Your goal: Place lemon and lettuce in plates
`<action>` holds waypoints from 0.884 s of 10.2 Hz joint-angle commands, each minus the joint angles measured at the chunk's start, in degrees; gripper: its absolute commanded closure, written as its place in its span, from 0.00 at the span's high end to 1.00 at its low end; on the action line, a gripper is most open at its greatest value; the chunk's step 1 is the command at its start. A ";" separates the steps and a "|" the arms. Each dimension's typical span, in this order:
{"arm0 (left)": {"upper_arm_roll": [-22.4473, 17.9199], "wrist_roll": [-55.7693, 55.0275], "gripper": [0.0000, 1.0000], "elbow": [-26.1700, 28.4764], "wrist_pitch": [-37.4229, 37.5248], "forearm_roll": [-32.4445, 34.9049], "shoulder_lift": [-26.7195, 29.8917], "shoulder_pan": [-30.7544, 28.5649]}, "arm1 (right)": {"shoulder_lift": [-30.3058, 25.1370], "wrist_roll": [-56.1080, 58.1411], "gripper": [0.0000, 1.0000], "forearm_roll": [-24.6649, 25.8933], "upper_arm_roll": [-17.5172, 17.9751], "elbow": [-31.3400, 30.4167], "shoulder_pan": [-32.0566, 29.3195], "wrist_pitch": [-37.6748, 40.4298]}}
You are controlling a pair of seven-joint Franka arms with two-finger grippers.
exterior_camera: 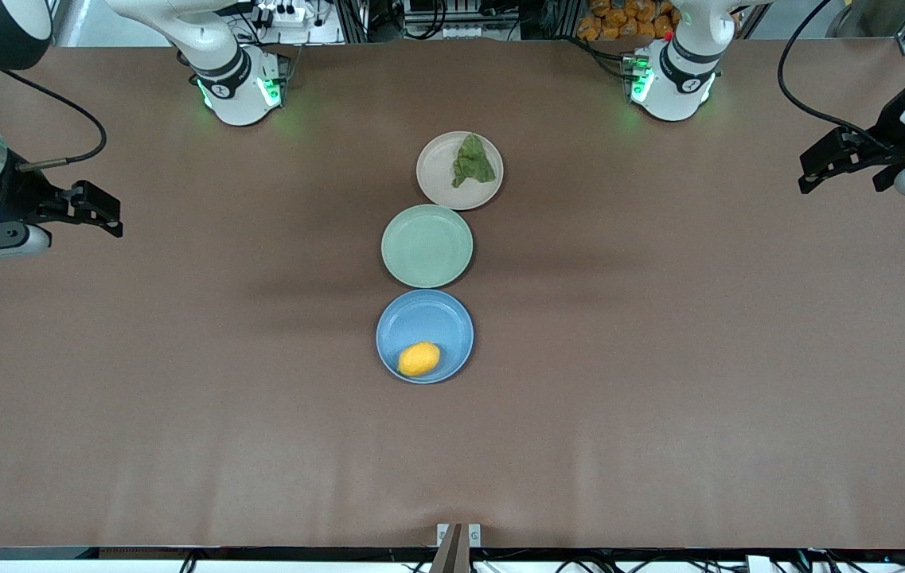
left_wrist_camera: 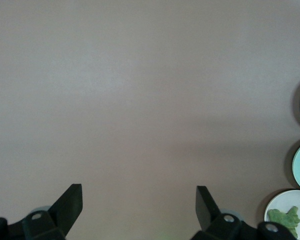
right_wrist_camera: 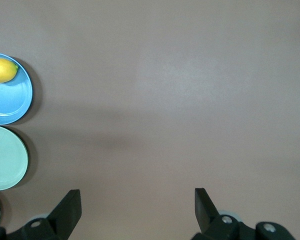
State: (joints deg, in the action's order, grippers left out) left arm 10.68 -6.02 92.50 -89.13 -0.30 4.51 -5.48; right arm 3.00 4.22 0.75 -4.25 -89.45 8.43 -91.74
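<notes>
**Fingers spread and empty; both foods held on plates**

Fingers (left_wrist_camera: 70,202) of the left gripper (left_wrist_camera: 139,205) are seen spread wide with nothing between them, and the fingers (right_wrist_camera: 70,205) of the right gripper (right_wrist_camera: 138,206) are parted likewise and empty. Each gripper is held over bare brown table (exterior_camera: 659,358), well apart from the plates: the left gripper (exterior_camera: 806,177) toward the left arm's end, the right gripper (exterior_camera: 111,219) toward the right arm's end (both arms are waiting).

Three plates are lined up at mid-table, and the pale green plate (exterior_camera: 427,245) is taken as the landmark. It is left bare. Just beside it, farther from the front camera, the beige-pink plate (exterior_camera: 440,171) is found with the lettuce (exterior_camera: 473,161) laid on its half toward the left arm. Just beside the green plate, nearer to the front camera, the blue plate (exterior_camera: 424,318) is found with the lemon (exterior_camera: 419,359) resting inside it, close to the rim nearest the camera.
</notes>
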 commanded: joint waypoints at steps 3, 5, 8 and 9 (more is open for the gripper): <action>0.05 0.66 1.00 -0.57 -0.25 -1.11 -0.02 -0.23 | -1.16 -0.17 1.00 -1.10 0.38 -1.26 -0.79 -0.36; 0.05 0.57 1.00 -0.57 -2.01 -0.94 0.06 -0.23 | -1.07 -0.17 1.00 -1.10 0.38 -1.26 -0.79 -0.63; 0.05 0.48 1.00 -0.57 -2.72 -0.85 0.06 -0.23 | -0.81 -0.17 1.00 -1.19 0.47 -1.25 -0.79 -2.20; 0.05 0.22 1.00 -0.57 -2.81 -0.85 -0.02 -0.23 | -0.89 -0.17 1.00 -1.19 0.47 -1.17 -0.87 -2.30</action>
